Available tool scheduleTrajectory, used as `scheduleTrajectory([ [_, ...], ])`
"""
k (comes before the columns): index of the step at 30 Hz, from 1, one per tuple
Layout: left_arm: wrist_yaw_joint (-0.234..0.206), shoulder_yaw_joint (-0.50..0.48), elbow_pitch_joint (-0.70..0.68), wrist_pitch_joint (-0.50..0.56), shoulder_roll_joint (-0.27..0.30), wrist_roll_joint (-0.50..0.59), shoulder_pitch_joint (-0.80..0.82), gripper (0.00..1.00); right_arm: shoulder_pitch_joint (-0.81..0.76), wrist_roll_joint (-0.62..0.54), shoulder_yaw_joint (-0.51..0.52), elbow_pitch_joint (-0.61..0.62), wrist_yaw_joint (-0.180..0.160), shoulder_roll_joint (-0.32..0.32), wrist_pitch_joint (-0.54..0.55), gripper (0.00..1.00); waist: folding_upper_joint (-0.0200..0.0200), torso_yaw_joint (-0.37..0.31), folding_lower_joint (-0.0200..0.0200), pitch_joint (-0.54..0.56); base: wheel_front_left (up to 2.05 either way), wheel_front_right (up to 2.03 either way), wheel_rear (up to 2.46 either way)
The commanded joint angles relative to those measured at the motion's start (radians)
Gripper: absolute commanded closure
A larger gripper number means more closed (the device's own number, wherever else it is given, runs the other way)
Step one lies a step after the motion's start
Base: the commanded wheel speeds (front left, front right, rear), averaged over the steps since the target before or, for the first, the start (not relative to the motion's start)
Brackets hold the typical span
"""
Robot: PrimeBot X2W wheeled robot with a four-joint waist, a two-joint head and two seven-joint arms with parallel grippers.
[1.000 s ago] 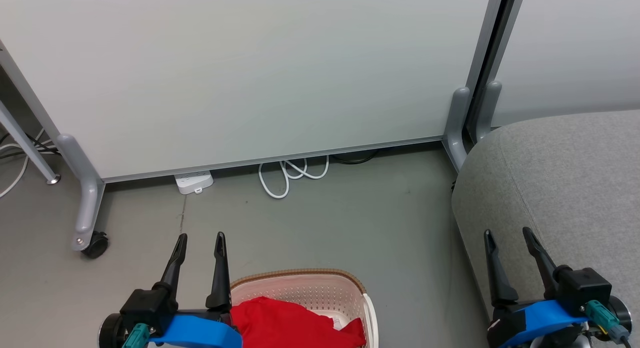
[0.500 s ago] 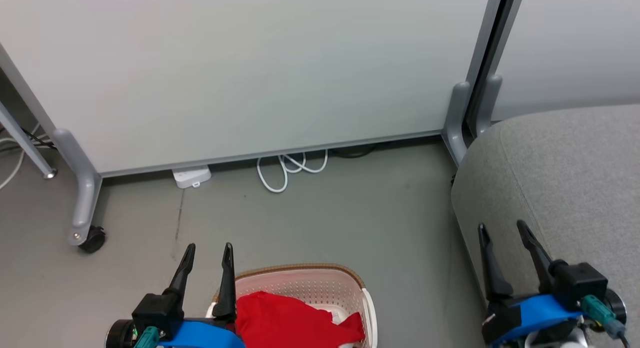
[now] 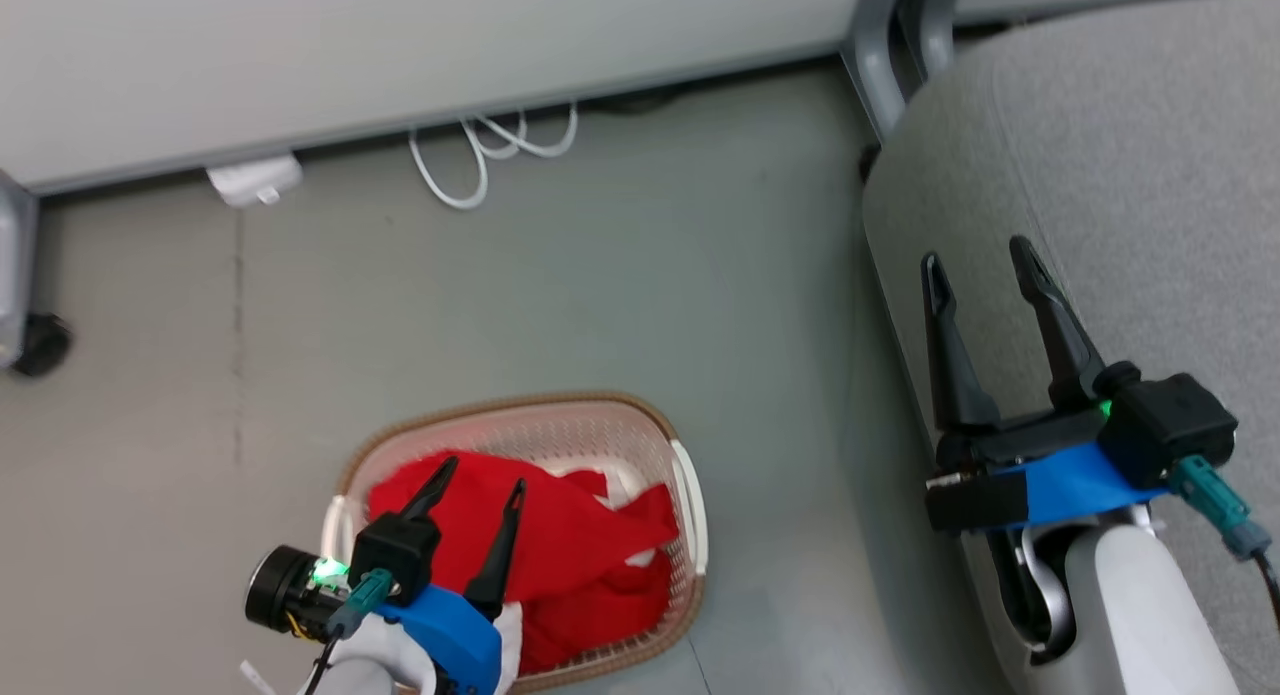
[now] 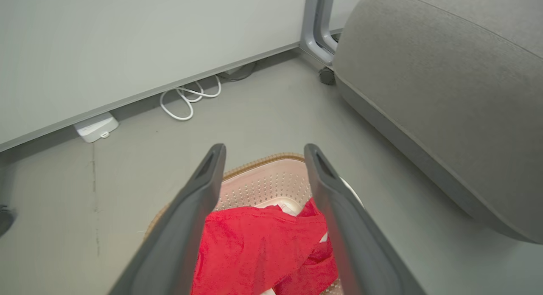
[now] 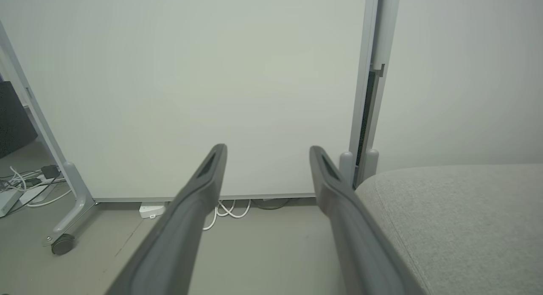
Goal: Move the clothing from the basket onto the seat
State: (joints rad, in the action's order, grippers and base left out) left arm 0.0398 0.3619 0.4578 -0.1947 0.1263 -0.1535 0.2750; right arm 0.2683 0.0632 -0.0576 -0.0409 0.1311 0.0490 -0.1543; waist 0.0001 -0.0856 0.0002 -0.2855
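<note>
Now the head view has tipped downward, so the whole basket point(image 3: 500, 403) shows on the floor; that shift is the camera's. Relative to the basket, the left gripper point(image 3: 482, 475) has gone from beside the rim to above the red clothing point(image 3: 590, 535), all still heaped inside. First pick looks imminent. Left fingers wide, empty, angled down at the pile. Right gripper point(image 3: 976, 253) hangs over the grey seat point(image 3: 1130, 175) edge, fingers wide, nothing held.

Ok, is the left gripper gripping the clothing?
No, the left gripper is open, fingers spread over the red clothing lying in the basket.
</note>
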Motion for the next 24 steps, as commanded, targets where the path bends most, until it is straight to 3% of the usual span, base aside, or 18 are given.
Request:
scheduleTrajectory([
  [1, 0.012, 0.012, 0.026, 0.006, 0.016, 0.013, 0.031, 0.0, 0.03, 0.007, -0.005, 0.002, -0.001, 0.002, -0.009, 0.0, -0.0001, -0.07, -0.0002, -0.127, 0.0, 0.0, 0.0],
  [10, 0.082, 0.212, 0.27, 0.047, 0.066, 0.139, 0.202, 0.0, 0.109, 0.066, -0.028, -0.029, -0.001, 0.002, -0.058, 0.0, -0.0001, -0.169, -0.0002, -0.301, 0.0, 0.0, 0.0],
  [20, 0.088, 0.285, 0.472, 0.063, 0.097, 0.176, 0.344, 0.0, 0.153, 0.134, -0.067, -0.079, -0.001, 0.002, -0.102, 0.0, -0.0001, -0.265, -0.0002, -0.423, 0.0, 0.0, 0.0],
  [24, 0.065, 0.286, 0.532, 0.073, 0.108, 0.18, 0.377, 0.0, 0.172, 0.161, -0.086, -0.093, -0.001, 0.001, -0.108, 0.0, -0.0001, -0.289, -0.0002, -0.46, 0.0, 0.0, 0.0],
])
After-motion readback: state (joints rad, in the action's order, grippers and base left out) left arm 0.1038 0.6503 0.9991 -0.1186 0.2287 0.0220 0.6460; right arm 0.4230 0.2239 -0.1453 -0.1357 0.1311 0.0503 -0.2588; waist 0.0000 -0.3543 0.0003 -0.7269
